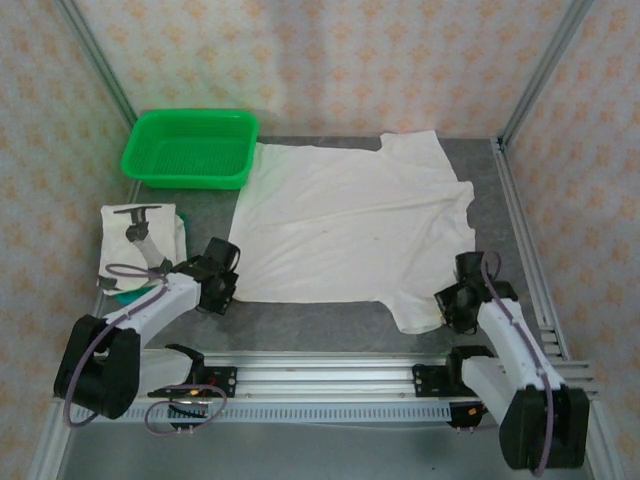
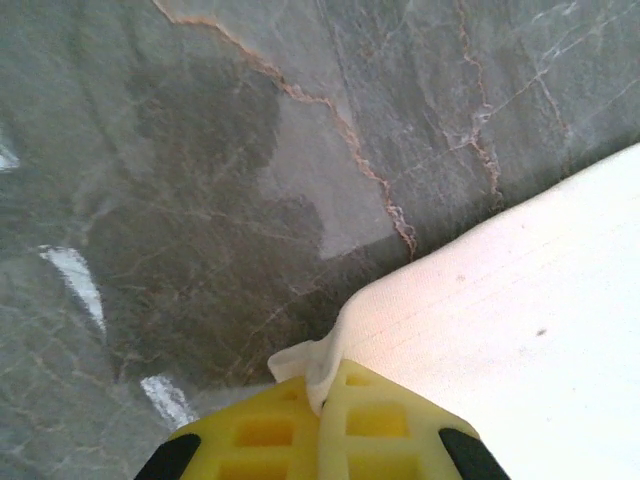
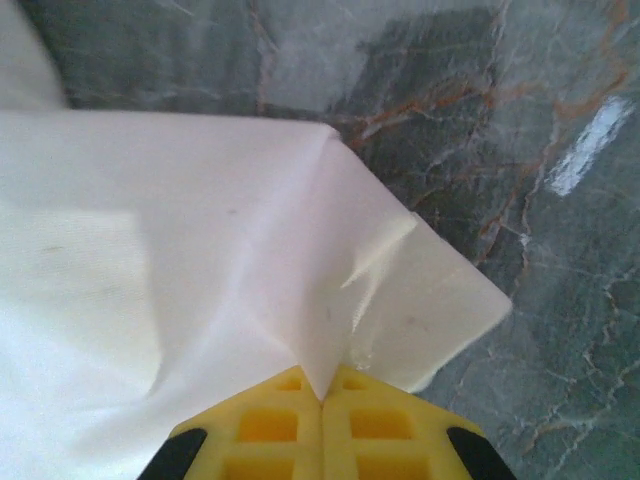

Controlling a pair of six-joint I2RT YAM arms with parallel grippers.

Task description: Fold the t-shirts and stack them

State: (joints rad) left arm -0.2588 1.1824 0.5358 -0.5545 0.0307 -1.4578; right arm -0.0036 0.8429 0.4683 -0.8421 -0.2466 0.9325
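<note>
The top view looks down from behind; both wrist views sit close over, apparently, its spread t-shirt (image 1: pixel 350 225).

Grey table (image 1: pixel 300 325), spread t-shirt (image 1: pixel 350 220), folded t-shirt (image 1: pixel 172 238), basket (image 1: pixel 185 180)

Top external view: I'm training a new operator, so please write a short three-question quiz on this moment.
1. True or false: the left tool and right tool are both shut on the spread t-shirt.
2. Where does the green basket sit? A) far left of the table B) near right C) on the spread t-shirt
3. Fill in: the folded t-shirt lies to the ___ of the spread one.
Key: 1 true; 2 A; 3 left.
</note>
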